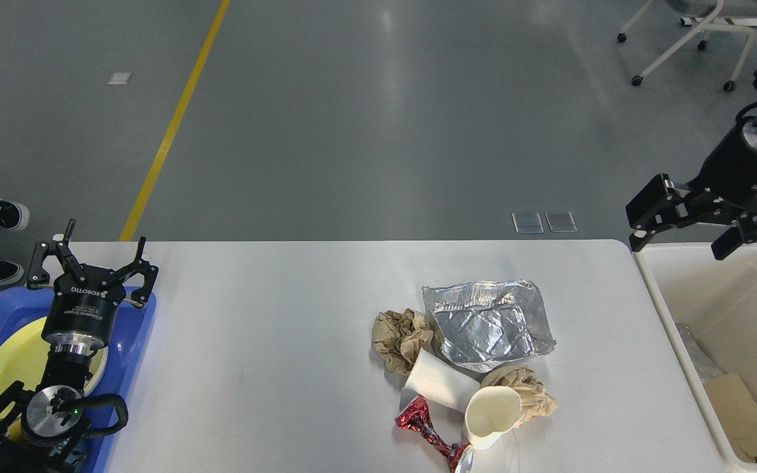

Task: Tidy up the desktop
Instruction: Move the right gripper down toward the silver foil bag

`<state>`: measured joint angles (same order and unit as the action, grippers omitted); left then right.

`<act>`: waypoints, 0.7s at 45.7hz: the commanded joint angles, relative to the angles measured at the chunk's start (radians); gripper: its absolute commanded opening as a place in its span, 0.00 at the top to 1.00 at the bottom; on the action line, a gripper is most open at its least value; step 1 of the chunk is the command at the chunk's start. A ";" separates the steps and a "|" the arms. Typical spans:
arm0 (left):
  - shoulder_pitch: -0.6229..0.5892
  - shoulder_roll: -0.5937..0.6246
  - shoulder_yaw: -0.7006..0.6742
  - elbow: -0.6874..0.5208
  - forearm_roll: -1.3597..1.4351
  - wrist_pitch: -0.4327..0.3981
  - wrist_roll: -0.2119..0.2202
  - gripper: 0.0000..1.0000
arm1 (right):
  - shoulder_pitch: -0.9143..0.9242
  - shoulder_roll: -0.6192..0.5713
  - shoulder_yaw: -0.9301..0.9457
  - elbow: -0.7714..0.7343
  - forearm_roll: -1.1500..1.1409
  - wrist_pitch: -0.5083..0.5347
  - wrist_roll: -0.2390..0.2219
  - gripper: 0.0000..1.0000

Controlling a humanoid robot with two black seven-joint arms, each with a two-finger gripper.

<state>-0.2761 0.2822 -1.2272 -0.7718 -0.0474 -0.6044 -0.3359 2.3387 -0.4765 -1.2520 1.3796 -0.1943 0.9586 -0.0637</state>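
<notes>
The right gripper (681, 231) hangs high with its two fingers spread apart and nothing in them. Just below it is the cream bin (654, 289), which already has some brown paper and a bit of clear wrap inside. Off to its left and lower down, on the desktop (253, 341), a pile of trash waits: a shiny foil bag (487, 325), two brown paper balls (401, 336), two white paper cups (490, 415) and a red wrapper (421, 422). Far across from it, the left gripper (92, 261) has its fingers spread wide and empty, above a blue tray (138, 341) with a yellow plate (7, 364). So I think the job is only partly done, with most trash left to move.
</notes>
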 commanded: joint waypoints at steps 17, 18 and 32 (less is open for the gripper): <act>0.000 0.000 0.000 0.000 0.000 0.000 0.000 0.04 | 0.357 0.076 0.005 0.305 0.156 0.001 -0.001 0.00; 0.000 0.000 0.000 0.000 0.000 0.000 0.000 0.04 | 0.357 0.078 0.005 0.305 0.156 0.001 -0.001 0.00; 0.000 0.000 0.000 0.000 0.000 0.000 0.000 0.04 | 0.283 0.088 0.013 0.280 0.141 0.001 -0.001 0.00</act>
<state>-0.2761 0.2823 -1.2272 -0.7718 -0.0475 -0.6044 -0.3359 2.6679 -0.3938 -1.2411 1.6771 -0.0468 0.9601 -0.0646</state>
